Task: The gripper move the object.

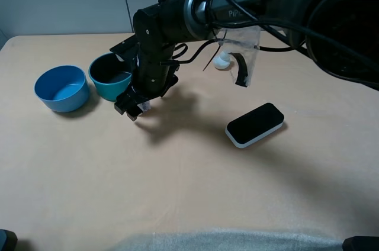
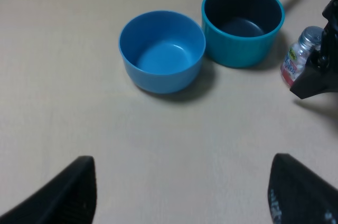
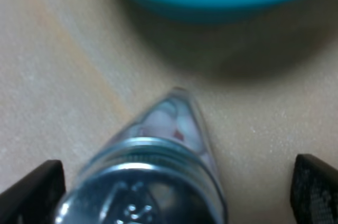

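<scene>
The small glass jar with a silver screw cap and pinkish-white bits stands on the tan table just right of the teal pot. It is barely seen in the high view. My right gripper has reached across to the left side and is lowered over the jar. In the right wrist view the jar sits between the gripper's two black fingertips, which stand wide apart; one tip is close to the jar, the other clear of it. My left gripper is open and empty, well short of the bowls.
A blue bowl stands left of the teal pot. A black-and-white flat device lies right of centre. A small white duck figurine sits behind the right arm's cables. The table is tan.
</scene>
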Controlling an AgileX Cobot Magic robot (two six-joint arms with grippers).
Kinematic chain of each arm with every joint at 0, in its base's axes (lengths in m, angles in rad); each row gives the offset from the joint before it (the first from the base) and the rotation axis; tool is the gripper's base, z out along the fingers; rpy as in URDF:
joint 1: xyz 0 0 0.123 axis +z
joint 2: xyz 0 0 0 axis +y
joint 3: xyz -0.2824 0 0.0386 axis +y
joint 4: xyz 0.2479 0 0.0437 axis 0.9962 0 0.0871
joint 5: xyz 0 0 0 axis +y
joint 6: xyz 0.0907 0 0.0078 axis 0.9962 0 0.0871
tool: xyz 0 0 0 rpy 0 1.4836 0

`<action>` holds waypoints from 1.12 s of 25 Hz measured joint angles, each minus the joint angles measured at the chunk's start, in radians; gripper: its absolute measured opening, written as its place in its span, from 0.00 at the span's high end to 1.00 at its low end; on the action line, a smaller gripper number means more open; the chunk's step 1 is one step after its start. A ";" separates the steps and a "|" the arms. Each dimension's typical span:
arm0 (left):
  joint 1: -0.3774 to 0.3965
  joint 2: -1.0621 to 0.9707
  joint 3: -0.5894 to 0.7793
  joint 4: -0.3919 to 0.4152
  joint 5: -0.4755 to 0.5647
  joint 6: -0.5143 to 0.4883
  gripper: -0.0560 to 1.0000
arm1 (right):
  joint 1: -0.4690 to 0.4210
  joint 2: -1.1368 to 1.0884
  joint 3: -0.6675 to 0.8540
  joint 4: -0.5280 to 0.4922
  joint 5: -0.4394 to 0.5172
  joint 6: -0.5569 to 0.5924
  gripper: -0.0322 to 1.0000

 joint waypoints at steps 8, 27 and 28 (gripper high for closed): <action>0.000 0.000 0.000 0.000 0.000 0.000 0.25 | 0.000 -0.008 0.000 -0.004 0.006 0.006 0.35; 0.000 0.000 0.000 0.000 0.000 0.000 0.25 | 0.000 -0.172 -0.004 -0.006 0.147 0.032 0.35; 0.000 0.000 0.000 0.000 0.000 0.000 0.25 | -0.001 -0.191 -0.004 -0.008 0.158 0.032 0.35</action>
